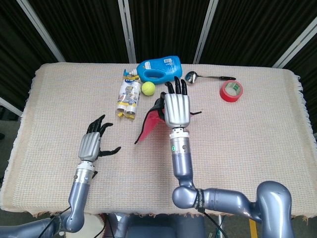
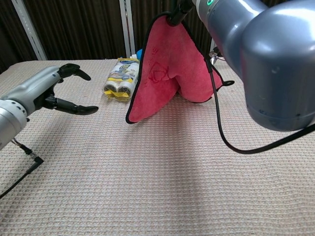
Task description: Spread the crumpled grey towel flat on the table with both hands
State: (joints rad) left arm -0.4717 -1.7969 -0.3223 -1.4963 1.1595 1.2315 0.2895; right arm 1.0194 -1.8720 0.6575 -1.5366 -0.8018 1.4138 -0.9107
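Observation:
The only towel in view is red with a dark hem [image 1: 147,127], not grey. It hangs lifted off the table from one corner, its lower tip just above the cloth [image 2: 165,69]. My right hand [image 1: 177,110] is above it at the table's middle and pinches that top corner [image 2: 176,14]; the back of the hand hides most of the towel in the head view. My left hand [image 1: 92,144] hovers over the table to the left of the towel, fingers apart and holding nothing [image 2: 49,91].
At the far middle lie a blue detergent bottle [image 1: 159,68], a tennis ball [image 1: 148,88] and a white-and-yellow pack [image 1: 128,98]. A spoon [image 1: 208,77] and a red tape roll [image 1: 231,90] are at the far right. A woven beige cloth [image 1: 247,148] covers the table.

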